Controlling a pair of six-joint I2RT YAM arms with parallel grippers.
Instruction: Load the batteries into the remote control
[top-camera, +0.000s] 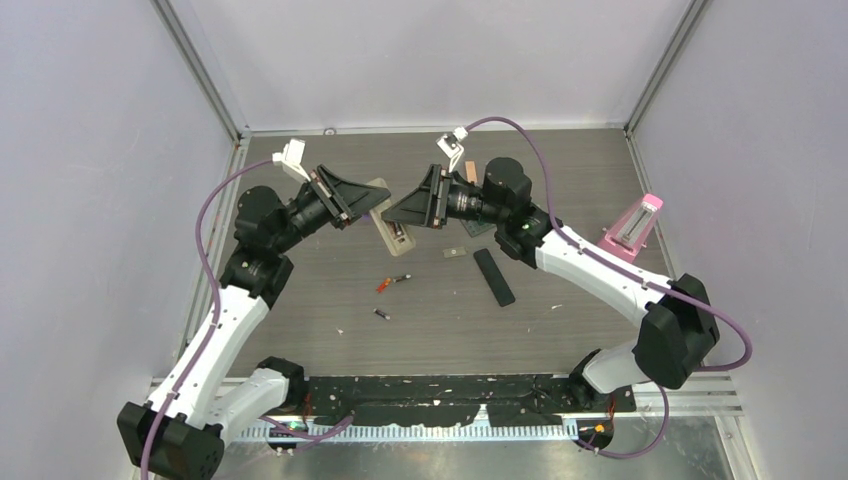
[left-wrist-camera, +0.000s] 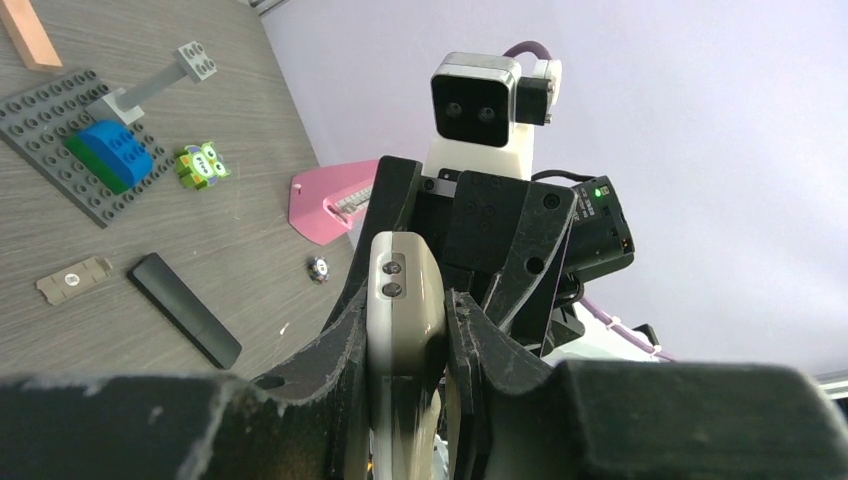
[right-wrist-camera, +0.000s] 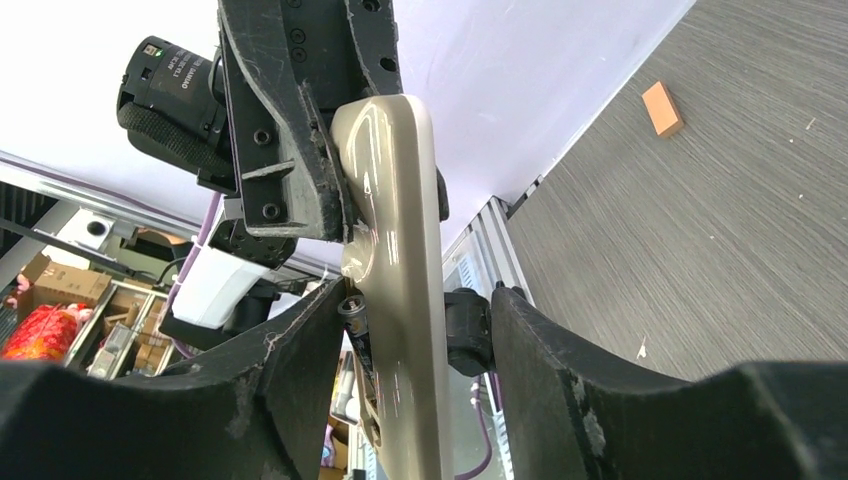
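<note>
Left end effector (left-wrist-camera: 405, 330) is clamped on the remote control (left-wrist-camera: 402, 300); right end effector (right-wrist-camera: 400, 350) stands apart around it. Keep it steady; batteries (top-camera: 392, 283) lie at 6 o'clock on the tabletop (top-camera: 560, 330).

I'm looking down from the top external camera, above and behind both arm bases, taking in the whole table (top-camera: 560, 330). My two wrist cameras are facing each other at close range, each peering along its own fingers, and both are sharing the beige remote (left-wrist-camera: 405, 300) with the overhead.
</note>
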